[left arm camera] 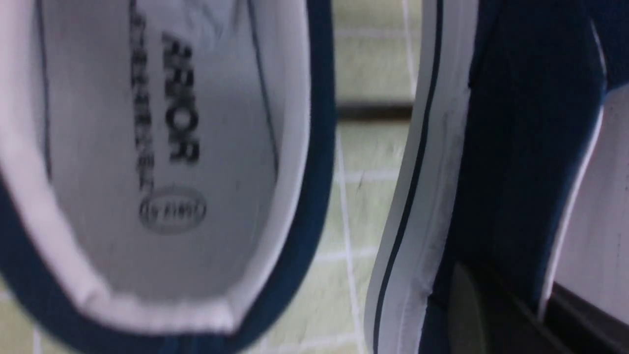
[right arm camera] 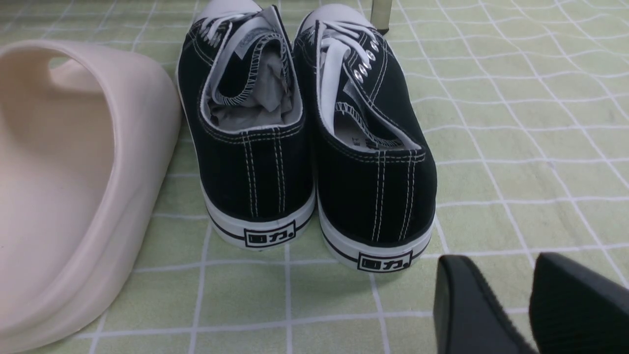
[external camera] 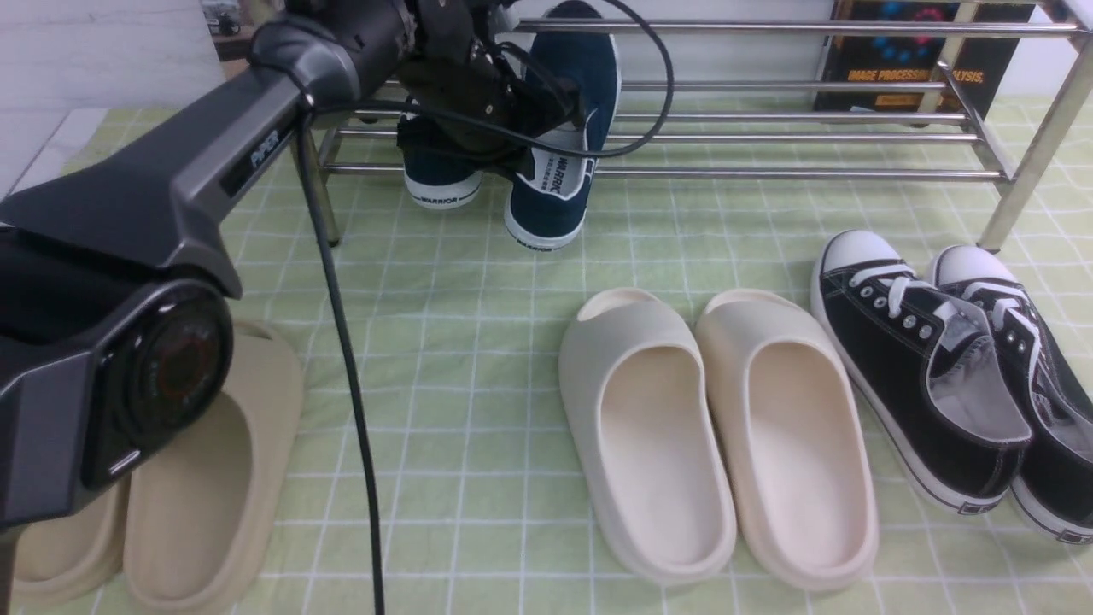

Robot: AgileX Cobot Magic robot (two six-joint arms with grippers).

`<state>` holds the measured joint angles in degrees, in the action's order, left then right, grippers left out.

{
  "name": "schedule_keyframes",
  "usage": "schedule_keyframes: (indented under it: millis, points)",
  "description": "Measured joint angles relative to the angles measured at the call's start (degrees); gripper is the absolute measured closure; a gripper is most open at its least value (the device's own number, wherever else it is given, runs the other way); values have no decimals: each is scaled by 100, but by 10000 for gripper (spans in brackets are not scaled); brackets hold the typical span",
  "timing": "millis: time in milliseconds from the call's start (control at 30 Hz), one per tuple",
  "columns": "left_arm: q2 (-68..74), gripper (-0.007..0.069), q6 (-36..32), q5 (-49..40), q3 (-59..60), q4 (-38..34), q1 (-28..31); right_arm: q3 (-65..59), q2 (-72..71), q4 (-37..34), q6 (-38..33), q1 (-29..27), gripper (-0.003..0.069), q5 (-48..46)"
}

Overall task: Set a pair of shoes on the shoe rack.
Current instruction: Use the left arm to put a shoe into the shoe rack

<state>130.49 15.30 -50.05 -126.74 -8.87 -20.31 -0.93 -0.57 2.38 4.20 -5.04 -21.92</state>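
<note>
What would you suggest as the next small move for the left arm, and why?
I'd ease the right-hand navy shoe slightly farther forward onto the rack, keeping the grip. The left gripper pinches its side wall, and its heel seems to jut out past the lower front bar more than the other navy shoe's.

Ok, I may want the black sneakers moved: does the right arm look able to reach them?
Probably yes: the right gripper hangs open near the heels of the black sneakers, and nothing shows in the way between them.
</note>
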Motion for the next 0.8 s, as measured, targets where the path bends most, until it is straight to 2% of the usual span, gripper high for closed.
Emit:
schedule_keyframes:
  millis: [267, 633, 800]
  points:
    - [64, 625, 0, 373, -13, 140, 0, 0, 0, 0, 0, 0, 419, 0]
    - [131, 621, 0, 451, -13, 238, 0, 0, 0, 0, 0, 0, 419, 0]
    - [131, 583, 84, 471, -13, 256, 0, 0, 0, 0, 0, 0, 419, 0]
